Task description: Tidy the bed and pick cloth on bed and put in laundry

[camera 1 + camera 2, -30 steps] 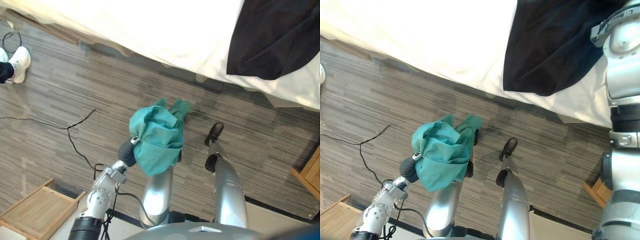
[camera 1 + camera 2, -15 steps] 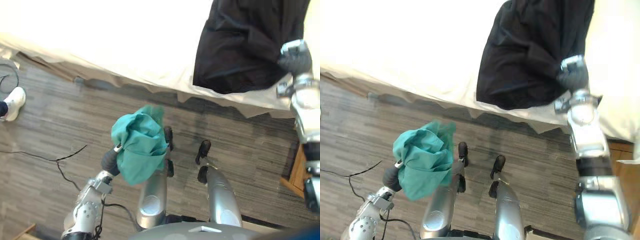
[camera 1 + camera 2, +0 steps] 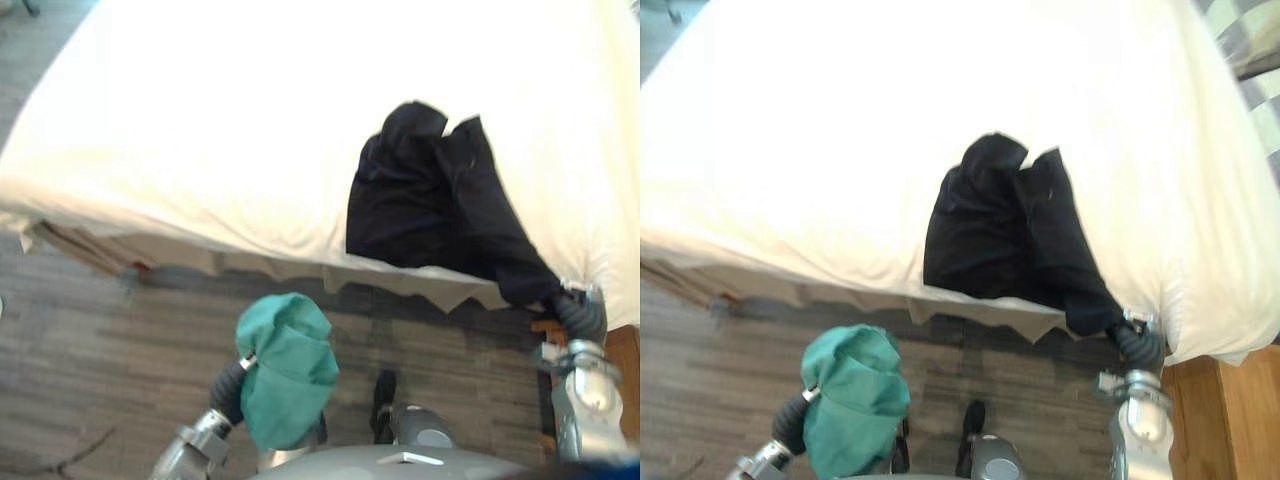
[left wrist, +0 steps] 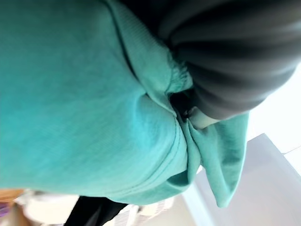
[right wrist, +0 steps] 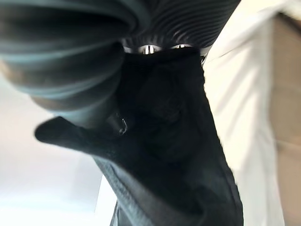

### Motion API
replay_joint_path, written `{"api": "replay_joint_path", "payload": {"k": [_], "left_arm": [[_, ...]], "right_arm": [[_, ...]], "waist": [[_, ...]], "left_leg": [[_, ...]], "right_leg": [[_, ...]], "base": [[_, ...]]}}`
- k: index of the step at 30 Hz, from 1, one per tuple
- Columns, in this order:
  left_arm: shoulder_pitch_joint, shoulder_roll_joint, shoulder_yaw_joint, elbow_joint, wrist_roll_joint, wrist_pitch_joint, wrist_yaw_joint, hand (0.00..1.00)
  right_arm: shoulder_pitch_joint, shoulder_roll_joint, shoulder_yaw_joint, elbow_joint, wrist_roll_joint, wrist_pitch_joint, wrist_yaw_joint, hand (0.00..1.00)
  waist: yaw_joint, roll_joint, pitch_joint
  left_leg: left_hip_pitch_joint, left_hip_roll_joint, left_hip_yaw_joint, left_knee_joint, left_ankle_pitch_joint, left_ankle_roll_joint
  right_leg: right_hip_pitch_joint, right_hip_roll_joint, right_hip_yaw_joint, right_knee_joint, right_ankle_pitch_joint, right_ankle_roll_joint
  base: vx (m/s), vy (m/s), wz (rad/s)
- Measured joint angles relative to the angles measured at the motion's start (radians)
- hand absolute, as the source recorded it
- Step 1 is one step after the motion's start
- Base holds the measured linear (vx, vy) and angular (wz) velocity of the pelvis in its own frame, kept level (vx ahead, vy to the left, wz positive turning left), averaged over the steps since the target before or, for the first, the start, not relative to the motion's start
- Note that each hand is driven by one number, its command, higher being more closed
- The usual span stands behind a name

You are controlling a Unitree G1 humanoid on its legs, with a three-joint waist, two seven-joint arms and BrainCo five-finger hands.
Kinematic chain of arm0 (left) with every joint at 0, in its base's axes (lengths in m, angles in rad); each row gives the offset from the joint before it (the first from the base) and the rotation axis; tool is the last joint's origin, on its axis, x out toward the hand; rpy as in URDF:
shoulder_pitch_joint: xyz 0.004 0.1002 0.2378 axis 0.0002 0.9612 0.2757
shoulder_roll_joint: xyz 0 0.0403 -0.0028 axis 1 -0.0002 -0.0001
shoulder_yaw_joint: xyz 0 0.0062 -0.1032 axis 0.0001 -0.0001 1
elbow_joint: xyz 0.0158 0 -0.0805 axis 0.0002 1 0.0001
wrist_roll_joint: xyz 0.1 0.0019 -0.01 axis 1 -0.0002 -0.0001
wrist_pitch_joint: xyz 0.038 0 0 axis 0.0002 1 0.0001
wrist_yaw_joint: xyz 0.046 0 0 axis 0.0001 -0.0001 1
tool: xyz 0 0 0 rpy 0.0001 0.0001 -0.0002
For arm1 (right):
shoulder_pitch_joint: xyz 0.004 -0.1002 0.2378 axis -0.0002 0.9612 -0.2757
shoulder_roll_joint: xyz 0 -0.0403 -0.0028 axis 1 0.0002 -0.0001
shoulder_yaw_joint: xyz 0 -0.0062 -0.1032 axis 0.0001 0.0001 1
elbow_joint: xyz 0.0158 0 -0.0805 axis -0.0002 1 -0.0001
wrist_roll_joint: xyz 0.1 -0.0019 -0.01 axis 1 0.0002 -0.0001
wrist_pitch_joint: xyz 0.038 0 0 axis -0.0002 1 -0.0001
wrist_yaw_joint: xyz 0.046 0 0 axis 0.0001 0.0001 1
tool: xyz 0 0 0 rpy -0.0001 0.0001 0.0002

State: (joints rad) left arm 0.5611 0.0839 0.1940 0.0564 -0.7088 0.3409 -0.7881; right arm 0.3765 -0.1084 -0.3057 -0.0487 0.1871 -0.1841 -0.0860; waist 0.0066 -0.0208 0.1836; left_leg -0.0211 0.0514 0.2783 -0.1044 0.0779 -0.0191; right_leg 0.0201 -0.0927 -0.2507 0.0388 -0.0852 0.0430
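Bed [image 3: 200, 150] in eye views, black cloth [image 3: 420, 210] trailing off its lower-right edge into gripping right hand [image 3: 580, 315]; left wrist view: teal cloth [image 4: 84, 94] pinched by left hand [image 4: 235, 56].

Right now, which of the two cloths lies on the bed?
The black cloth, spread on the white bed, one corner gripped by the right hand. The teal cloth hangs bunched in the left hand, over the floor.

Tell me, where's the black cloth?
In the eye views, the black cloth lies right of centre on the bed, near its front edge, one corner held in the right hand.
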Motion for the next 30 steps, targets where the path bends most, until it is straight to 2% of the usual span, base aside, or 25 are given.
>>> {"api": "replay_joint_path", "payload": {"k": [2,5,7,8,10,13,15,18,20,21,23,26,30], "left_arm": [[0.018,-0.004,-0.03,0.056,0.036,-0.013,0.0,1.0],[0.032,-0.019,-0.035,0.089,0.073,-0.05,-0.005,1.0],[0.05,-0.02,-0.036,0.091,0.073,-0.063,-0.015,1.0],[0.052,-0.02,-0.037,0.092,0.074,-0.072,-0.021,1.0],[0.049,-0.022,-0.062,0.101,0.073,-0.089,-0.019,1.0],[-0.003,-0.024,-0.142,0.234,0.073,-0.125,0.058,1.0],[-0.069,-0.023,-0.191,0.335,0.07,-0.184,0.111,1.0],[-0.115,-0.016,-0.213,0.437,0.069,-0.239,0.186,1.0],[-0.164,-0.013,-0.213,0.559,0.061,-0.29,0.248,1.0],[-0.18,-0.012,-0.213,0.596,0.06,-0.304,0.262,1.0],[-0.235,-0.009,-0.211,0.712,0.053,-0.328,0.3,1.0],[-0.262,0.001,-0.188,0.778,0.055,-0.343,0.319,1.0],[-0.271,0.002,-0.181,0.795,0.073,-0.351,0.332,1.0]], "right_arm": [[0.058,0.05,0.016,0.007,0.011,-0.005,0.004,1.0],[0.113,0.07,0.065,0.01,0.01,-0.008,-0.001,1.0],[0.117,0.079,0.087,0.01,0.006,-0.014,-0.007,1.0],[0.12,0.091,0.088,0.01,0.007,-0.023,-0.015,1.0],[0.128,0.096,0.106,0.022,0.012,-0.03,-0.047,1.0],[0.132,0.097,0.129,0.101,0.079,-0.03,-0.1,1.0],[0.13,0.095,0.129,0.211,0.134,-0.038,-0.126,1.0],[0.127,0.094,0.121,0.355,0.195,-0.041,-0.154,1.0],[0.116,0.088,0.068,0.52,0.245,-0.041,-0.162,1.0],[0.105,0.088,0.043,0.566,0.256,-0.041,-0.16,1.0],[0.077,0.088,-0.053,0.712,0.275,-0.042,-0.151,1.0],[0.059,0.089,-0.172,0.825,0.286,-0.046,-0.125,1.0],[0.063,0.089,-0.262,0.834,0.293,-0.066,-0.118,1.0]], "waist": [[-0.007,0.003,-0.038],[-0.009,0.011,-0.07],[-0.011,-0.003,-0.086],[-0.01,0.001,-0.097],[-0.007,-0.011,-0.11],[-0.007,-0.021,-0.13],[-0.014,-0.032,-0.141],[-0.024,-0.036,-0.158],[-0.04,-0.017,-0.171],[-0.046,-0.016,-0.172],[-0.062,0.003,-0.172],[-0.071,0.003,-0.171],[-0.076,-0.003,-0.167]], "left_leg": [[0.055,0.022,0.15,0.001,-0.021,0.0],[0.112,0.026,0.209,0.001,-0.038,-0.005],[0.13,0.027,0.237,0.001,-0.049,-0.009],[0.144,0.03,0.268,0.001,-0.052,-0.011],[0.165,0.03,0.296,0.001,-0.056,-0.013],[0.186,0.029,0.319,0.001,-0.067,-0.02],[0.2,0.025,0.329,0.0,-0.07,-0.023],[0.224,0.025,0.356,0.0,-0.077,-0.036],[0.241,0.024,0.372,0.0,-0.077,-0.043],[0.247,0.024,0.373,0.0,-0.077,-0.042],[0.254,0.023,0.38,0.0,-0.078,-0.044],[0.273,0.028,0.405,0.0,-0.08,-0.048],[0.286,0.026,0.421,-0.001,-0.083,-0.053]], "right_leg": [[0.043,-0.011,0.0,-0.007,-0.001,0.007],[0.087,-0.019,-0.008,0.002,-0.003,0.012],[0.097,-0.023,-0.008,0.005,-0.004,0.014],[0.105,-0.025,-0.008,0.006,-0.004,0.015],[0.116,-0.031,-0.007,0.017,-0.012,0.027],[0.126,-0.032,0.014,0.019,-0.015,0.031],[0.127,-0.037,0.031,0.038,-0.037,0.025],[0.127,-0.035,0.066,0.05,-0.054,0.016],[0.129,-0.032,0.094,0.052,-0.057,0.015],[0.132,-0.031,0.1,0.053,-0.057,0.014],[0.132,-0.029,0.114,0.054,-0.059,0.013],[0.134,-0.019,0.143,0.056,-0.059,0.012],[0.125,-0.017,0.159,0.069,-0.08,0.014]], "base": [[0.11,0.049,-0.1],[0.09,0.045,-0.11],[0.04,0.049,-0.13],[0.04,0.04,-0.09],[0.03,0.031,-0.09],[0.02,0.021,-0.18],[0.03,0.006,-0.13],[0.03,-0.005,-0.32],[0.05,-0.005,-0.28],[0.02,-0.002,-0.21],[0.0,-0.008,-0.16],[-0.01,-0.028,-0.27],[-0.05,-0.037,-0.16]]}}
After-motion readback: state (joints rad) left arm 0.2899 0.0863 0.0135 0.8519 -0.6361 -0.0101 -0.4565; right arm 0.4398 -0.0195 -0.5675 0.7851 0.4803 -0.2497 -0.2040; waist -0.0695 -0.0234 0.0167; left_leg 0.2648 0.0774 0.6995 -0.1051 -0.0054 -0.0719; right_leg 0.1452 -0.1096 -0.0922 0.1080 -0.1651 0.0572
